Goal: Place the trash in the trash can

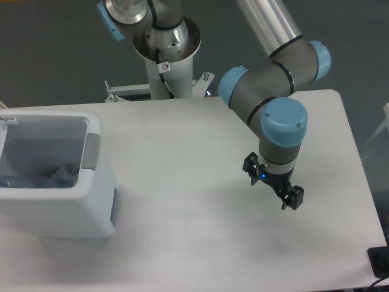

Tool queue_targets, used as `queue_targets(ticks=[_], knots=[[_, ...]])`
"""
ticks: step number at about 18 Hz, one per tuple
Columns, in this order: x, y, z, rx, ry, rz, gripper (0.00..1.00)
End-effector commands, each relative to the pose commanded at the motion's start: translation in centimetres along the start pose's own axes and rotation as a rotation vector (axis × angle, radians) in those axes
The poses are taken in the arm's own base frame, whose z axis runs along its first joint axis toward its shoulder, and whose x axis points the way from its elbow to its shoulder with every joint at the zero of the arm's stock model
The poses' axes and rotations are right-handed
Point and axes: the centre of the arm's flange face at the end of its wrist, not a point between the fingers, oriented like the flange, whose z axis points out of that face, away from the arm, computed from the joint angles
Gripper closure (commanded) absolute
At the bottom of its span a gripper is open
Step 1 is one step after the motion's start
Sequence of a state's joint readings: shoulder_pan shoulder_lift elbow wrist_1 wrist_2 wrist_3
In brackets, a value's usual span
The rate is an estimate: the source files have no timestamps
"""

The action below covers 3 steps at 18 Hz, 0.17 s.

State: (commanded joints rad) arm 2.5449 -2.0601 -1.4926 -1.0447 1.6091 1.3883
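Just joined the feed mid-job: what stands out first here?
The grey and blue arm reaches over the right of the white table, its end effector open and empty above the top. At the left stands the white trash can, with bluish trash already lying inside.
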Motion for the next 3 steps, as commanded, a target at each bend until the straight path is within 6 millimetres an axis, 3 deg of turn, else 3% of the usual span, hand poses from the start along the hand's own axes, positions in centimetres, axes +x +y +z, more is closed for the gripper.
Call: queue_targets(ticks=[3], knots=[[-0.02, -0.02, 0.09, 0.002, 0.000, -0.002, 0.00]])
